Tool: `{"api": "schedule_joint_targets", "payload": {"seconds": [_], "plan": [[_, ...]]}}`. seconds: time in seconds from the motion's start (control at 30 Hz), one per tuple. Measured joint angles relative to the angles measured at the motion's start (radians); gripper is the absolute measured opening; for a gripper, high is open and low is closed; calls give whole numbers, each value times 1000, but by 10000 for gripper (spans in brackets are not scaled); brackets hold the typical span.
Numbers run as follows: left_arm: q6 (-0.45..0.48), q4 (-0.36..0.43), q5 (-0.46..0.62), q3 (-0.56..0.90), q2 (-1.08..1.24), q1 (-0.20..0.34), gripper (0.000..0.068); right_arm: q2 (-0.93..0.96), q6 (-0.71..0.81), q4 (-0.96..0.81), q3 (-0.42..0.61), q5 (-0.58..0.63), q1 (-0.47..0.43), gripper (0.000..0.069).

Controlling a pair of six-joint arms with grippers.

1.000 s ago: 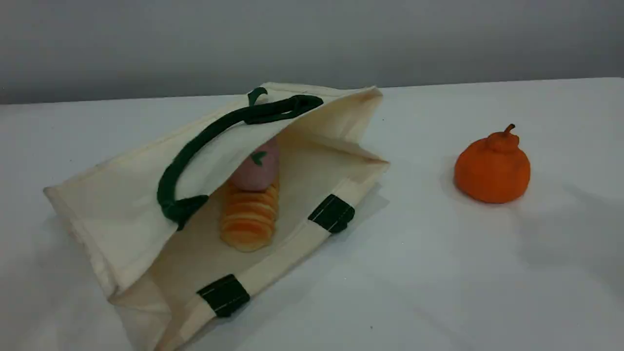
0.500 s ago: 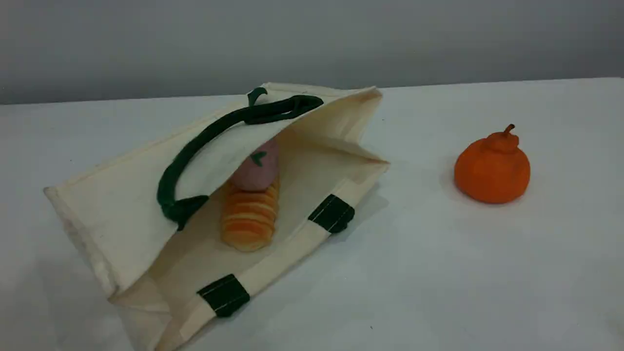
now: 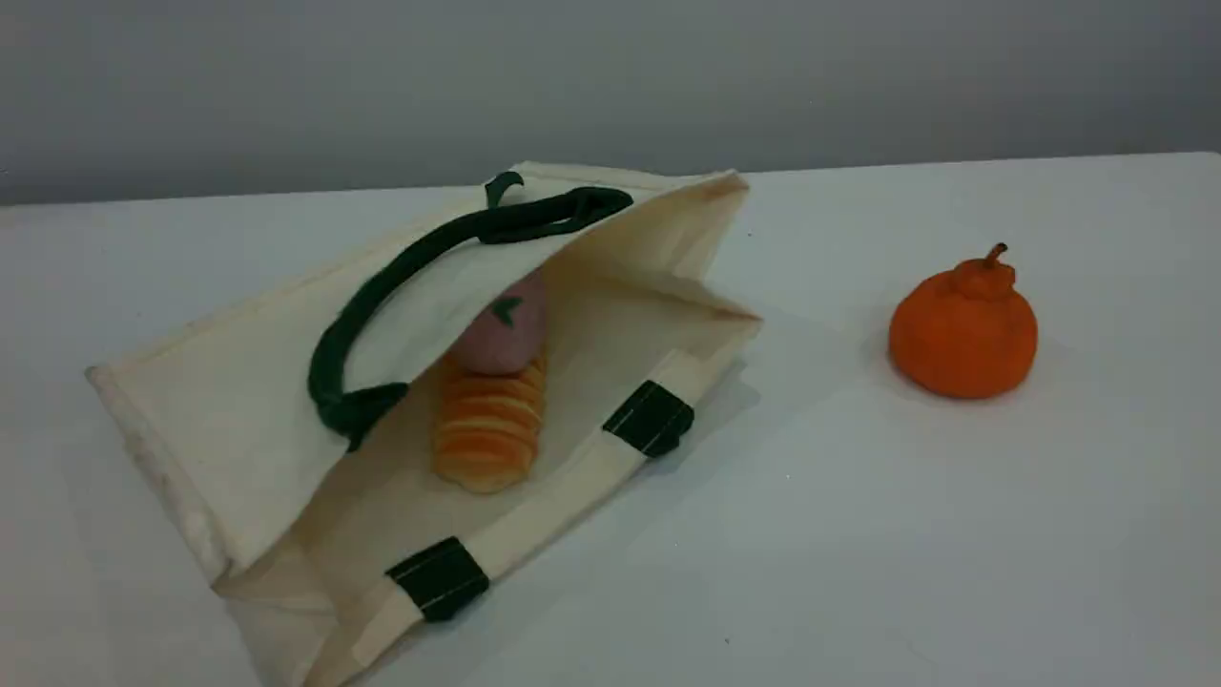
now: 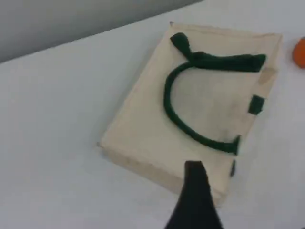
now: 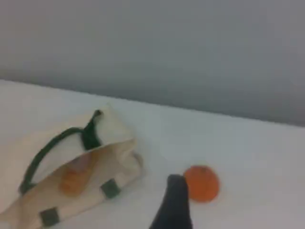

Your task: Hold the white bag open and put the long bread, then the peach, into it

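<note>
I see the big cream-white canvas tote bag with dark green strap handles (image 3: 238,410) lying on its side toward the tabletop's left edge, mouth gaping at the near edge, so both items rest inside with nothing propping it. The ridged golden-orange long toy bread (image 3: 486,429) lies on the lower panel, the dull pink toy peach (image 3: 501,329) touching its far end, deeper in. Task looks done. My left gripper (image 4: 193,200) and right gripper (image 5: 175,202) both hang wide and empty above, well clear. A knobbed orange toy fruit (image 3: 963,329) sits untouched toward the right edge.
</note>
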Motion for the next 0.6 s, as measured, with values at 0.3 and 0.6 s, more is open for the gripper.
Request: {"api": "schedule_joint_targets", "payload": {"seconds": [0.3,0.6], "plan": [[-5,-4,1,274,-303,0,503,-275,-1,14,291,0,0,592],[-5,-4,-92,542,-501,0,503,-376,-13,-20,549,-118,0,592]]}}
